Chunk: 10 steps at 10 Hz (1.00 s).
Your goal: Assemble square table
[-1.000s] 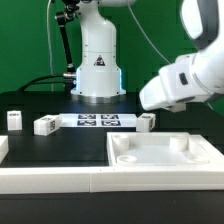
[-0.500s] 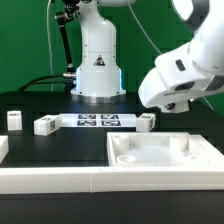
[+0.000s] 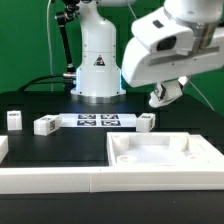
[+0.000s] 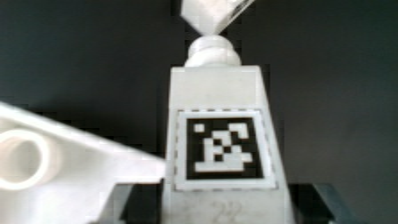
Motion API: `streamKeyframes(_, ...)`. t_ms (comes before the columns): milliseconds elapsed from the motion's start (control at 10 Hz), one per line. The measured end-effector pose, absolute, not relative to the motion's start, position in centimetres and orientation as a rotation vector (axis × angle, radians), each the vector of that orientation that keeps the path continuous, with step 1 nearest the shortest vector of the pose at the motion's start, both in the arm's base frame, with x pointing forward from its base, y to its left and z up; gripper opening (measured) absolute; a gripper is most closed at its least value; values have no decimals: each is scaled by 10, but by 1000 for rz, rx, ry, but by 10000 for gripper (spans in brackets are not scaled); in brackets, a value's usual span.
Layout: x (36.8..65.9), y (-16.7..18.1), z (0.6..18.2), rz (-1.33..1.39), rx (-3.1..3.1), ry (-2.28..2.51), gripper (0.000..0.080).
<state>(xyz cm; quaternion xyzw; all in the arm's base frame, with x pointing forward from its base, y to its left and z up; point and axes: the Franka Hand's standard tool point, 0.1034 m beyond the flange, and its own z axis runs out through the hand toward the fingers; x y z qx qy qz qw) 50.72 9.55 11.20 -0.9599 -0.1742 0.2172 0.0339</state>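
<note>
I have the fingers [image 4: 139, 206] clamped on one leg [image 4: 219, 120] and held up in the air near the square top [image 3: 160, 160], which lies at the near edge of the surface [image 3: 35, 103], toward the exterior view's right. Three loose legs [image 3: 45, 125] lie along the far side by the marker board [image 3: 97, 121]. I see no leg fitted in the top, so I judge this an early stage, with all four to go.

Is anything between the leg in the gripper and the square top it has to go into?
Nothing visible does. The gripper holds the leg in the air beyond the square top, with open air between. A loose leg lies on the black surface just past the top's far rim, probably below the path.
</note>
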Motion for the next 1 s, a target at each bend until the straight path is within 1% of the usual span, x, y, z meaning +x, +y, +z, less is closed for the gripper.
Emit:
streamKeyframes(100,517,96,110,472,-2988,-518,291)
streamKeyframes(200,513,93,110,379,-3004,-513,291)
streamKeyframes(300,514,92,109,285,-3015,-511,291)
streamKeyframes(500,522,90,108,74,-3028,-503,291)
streamKeyframes(600,525,89,110,25,-3031,-500,291)
streamKeyframes(700,538,89,114,-114,-3029,-493,291)
streamKeyframes(800,539,89,112,-239,-3029,-491,291)
streamKeyframes(900,537,87,109,-301,-3026,-503,291)
streamKeyframes(1000,542,83,111,-442,-3017,-507,291)
